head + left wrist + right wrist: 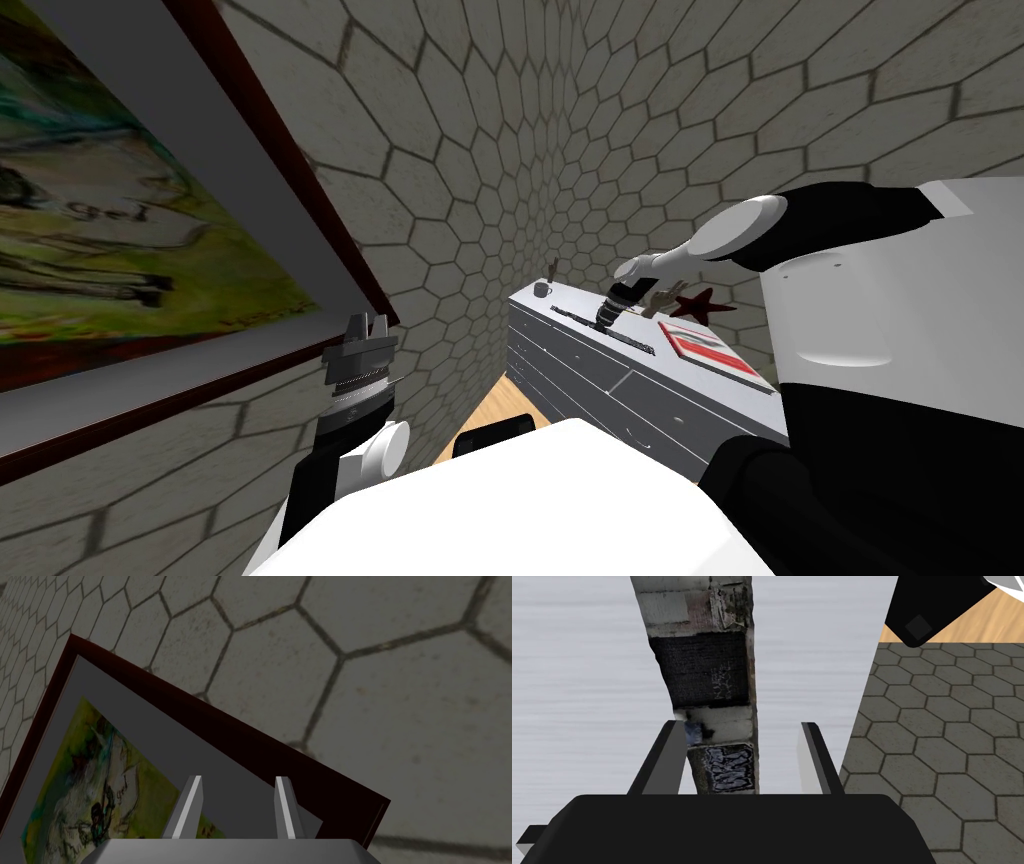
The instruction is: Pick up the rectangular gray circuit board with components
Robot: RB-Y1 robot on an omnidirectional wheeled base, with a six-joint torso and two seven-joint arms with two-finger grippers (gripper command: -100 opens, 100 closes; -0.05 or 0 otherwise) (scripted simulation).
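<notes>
The circuit board looks matt and grubby, with patchy grey and black bits and a rough, worn finish. The dresser top is smooth pale grey with faint brushed streaks. The wall is rough-looking hex stone tile, the floor is light wood, and the picture frame is dull dark reddish wood.

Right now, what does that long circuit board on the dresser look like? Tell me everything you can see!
The circuit board is a long, narrow, flat strip, patched in grey, white and black blocks, with a scribbly printed patch near the middle. It looks to lie flat on the pale grey dresser top. The right end effector is open and straddles the middle of it, and the board sits nearer one finger than the other. It is not gripped yet.
</notes>
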